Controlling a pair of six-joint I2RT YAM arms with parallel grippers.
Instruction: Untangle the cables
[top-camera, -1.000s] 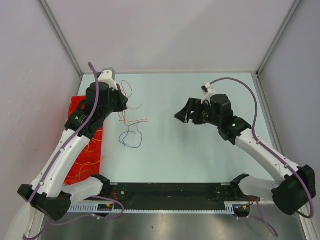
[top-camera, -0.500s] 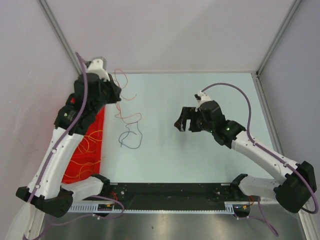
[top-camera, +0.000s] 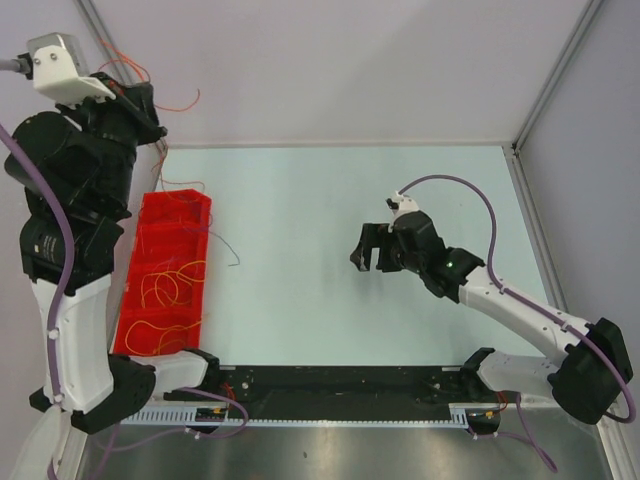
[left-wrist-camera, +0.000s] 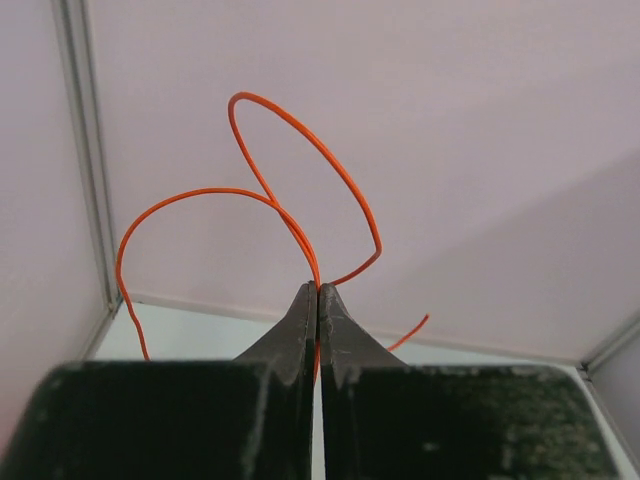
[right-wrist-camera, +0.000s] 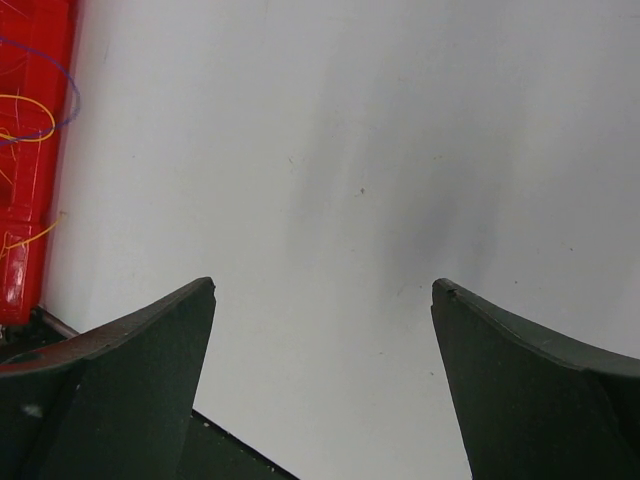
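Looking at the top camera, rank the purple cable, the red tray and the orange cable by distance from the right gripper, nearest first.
From the right gripper:
1. the purple cable, poking out past the tray's right side.
2. the red tray, along the table's left side.
3. the orange cable, held high at the far left corner.

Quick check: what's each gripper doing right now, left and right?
Left gripper: closed, pinching the orange cable.
Right gripper: open, holding nothing.
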